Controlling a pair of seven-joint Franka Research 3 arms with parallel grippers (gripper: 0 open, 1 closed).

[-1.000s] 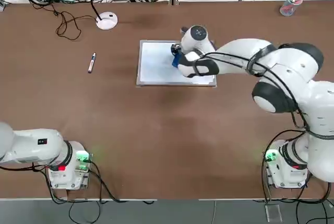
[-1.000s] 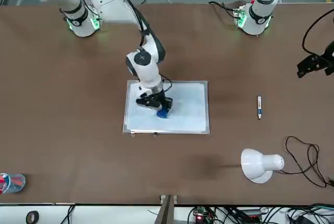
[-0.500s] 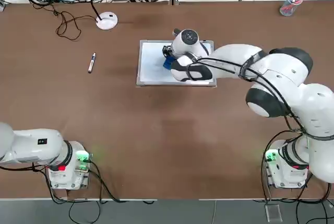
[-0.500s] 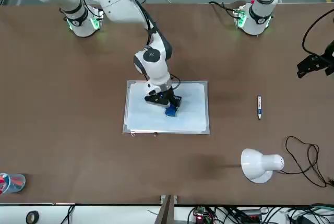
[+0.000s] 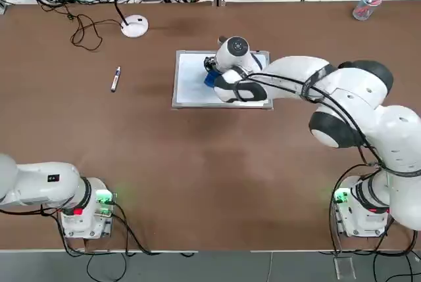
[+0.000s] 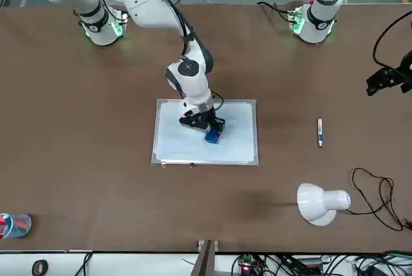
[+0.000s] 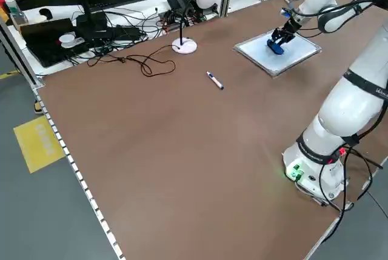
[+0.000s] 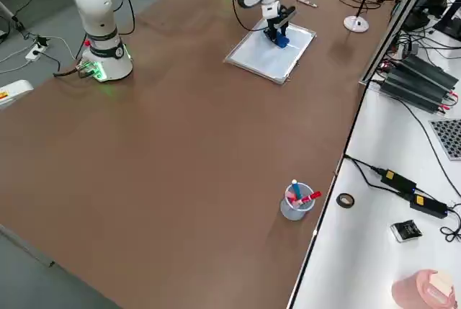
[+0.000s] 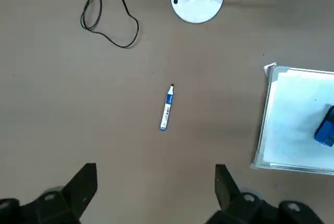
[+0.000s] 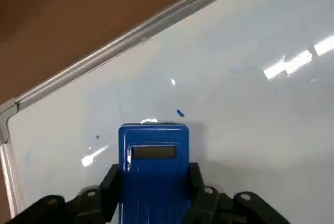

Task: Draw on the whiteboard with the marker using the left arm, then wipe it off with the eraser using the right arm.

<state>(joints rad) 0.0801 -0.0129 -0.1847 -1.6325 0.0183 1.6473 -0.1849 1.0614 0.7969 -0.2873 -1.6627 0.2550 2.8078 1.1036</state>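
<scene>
Brown tabletop (image 5: 197, 177) is carrying the whiteboard (image 5: 191, 88), with a desk lamp (image 5: 134, 27) and loose cables lying beyond it. Right gripper (image 6: 210, 129) is standing over the board, jaws clamped on the eraser (image 6: 213, 135), which is pressing flat against the white surface. Over the last second this gripper has been sweeping sideways across the board, then slowing almost to a halt. Board under and around the eraser is showing nearly clean; only a small blue fleck (image 10: 180, 113) is remaining just ahead of the block in the right wrist view. Judgement: the wiping stage is well advanced, with a little residue left to clear. Marker (image 5: 116, 79) is lying on the table, well apart from the right gripper, past the board's far edge, untouched. Left gripper (image 9: 155, 190) is hanging parked above the table with its fingers spread wide, holding nothing, marker below and ahead of it
</scene>
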